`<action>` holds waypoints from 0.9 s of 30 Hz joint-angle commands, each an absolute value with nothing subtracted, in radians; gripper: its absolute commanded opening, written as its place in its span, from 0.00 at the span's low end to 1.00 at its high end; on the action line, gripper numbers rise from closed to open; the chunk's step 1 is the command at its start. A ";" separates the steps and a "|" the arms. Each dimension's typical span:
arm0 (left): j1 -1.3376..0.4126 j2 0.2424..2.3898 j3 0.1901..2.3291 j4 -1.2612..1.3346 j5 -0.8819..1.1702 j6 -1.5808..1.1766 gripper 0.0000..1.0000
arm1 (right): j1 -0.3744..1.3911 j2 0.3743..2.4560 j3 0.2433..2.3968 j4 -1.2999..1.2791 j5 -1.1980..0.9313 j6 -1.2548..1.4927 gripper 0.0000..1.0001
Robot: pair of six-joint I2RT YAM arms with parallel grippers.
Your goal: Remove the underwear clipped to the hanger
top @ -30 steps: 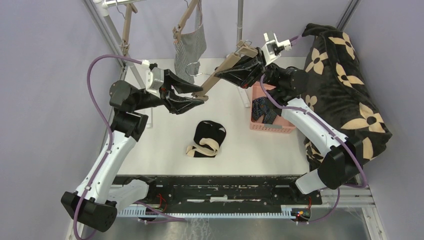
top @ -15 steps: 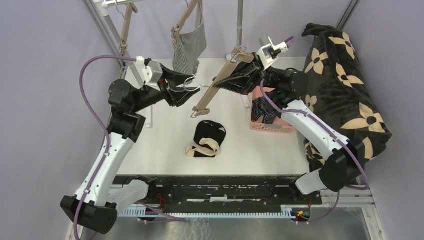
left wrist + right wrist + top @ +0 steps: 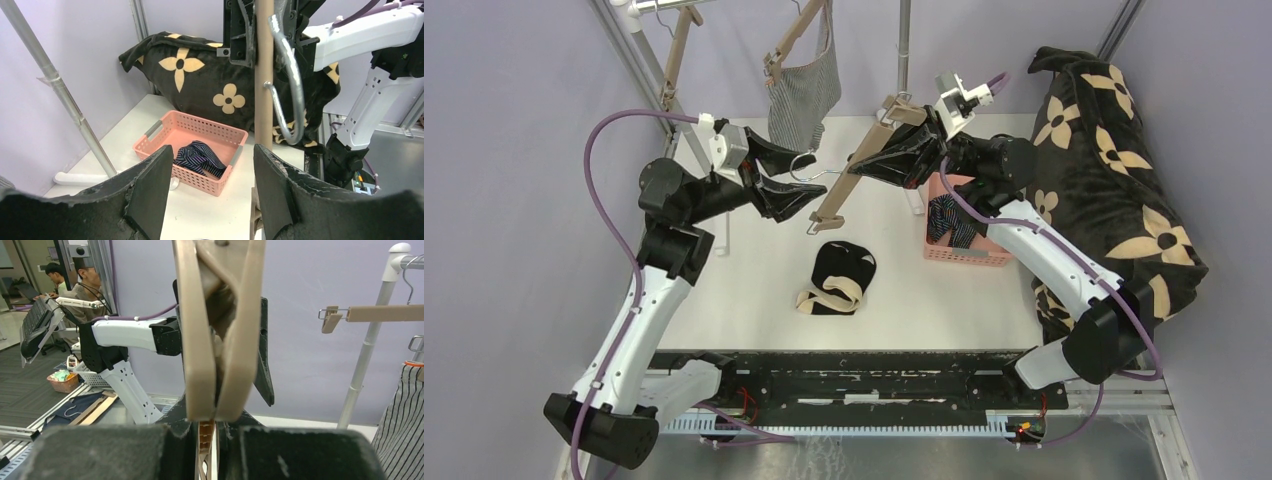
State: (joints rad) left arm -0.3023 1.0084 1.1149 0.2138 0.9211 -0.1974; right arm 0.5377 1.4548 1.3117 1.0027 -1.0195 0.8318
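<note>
My right gripper (image 3: 902,152) is shut on a bare beige hanger (image 3: 849,180), holding it slanted above the table. The hanger's clip (image 3: 217,340) fills the right wrist view above my right gripper (image 3: 207,440). My left gripper (image 3: 796,176) is open beside the hanger's metal hook (image 3: 812,170). In the left wrist view nothing lies between the jaws of my left gripper (image 3: 212,192), and the hook (image 3: 290,90) is just past them. Black underwear (image 3: 844,268) lies on the table. Navy striped underwear (image 3: 200,155) lies in the pink basket (image 3: 969,252). Grey-and-white striped underwear (image 3: 804,90) hangs clipped at the back.
A large black blanket (image 3: 1114,170) with tan flowers is heaped at the right. Metal rack poles (image 3: 904,45) stand at the back, and another beige hanger (image 3: 676,55) hangs at the back left. A slanted pole (image 3: 60,90) stands left of the basket.
My left gripper moved slightly away from the hanger's lower end and its jaws opened wider. The right gripper kept hold of the hanger and barely moved.
</note>
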 commanded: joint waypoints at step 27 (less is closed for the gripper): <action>-0.299 0.996 1.035 0.221 0.968 -0.283 0.53 | 0.542 1.543 1.413 1.118 -0.909 0.861 0.01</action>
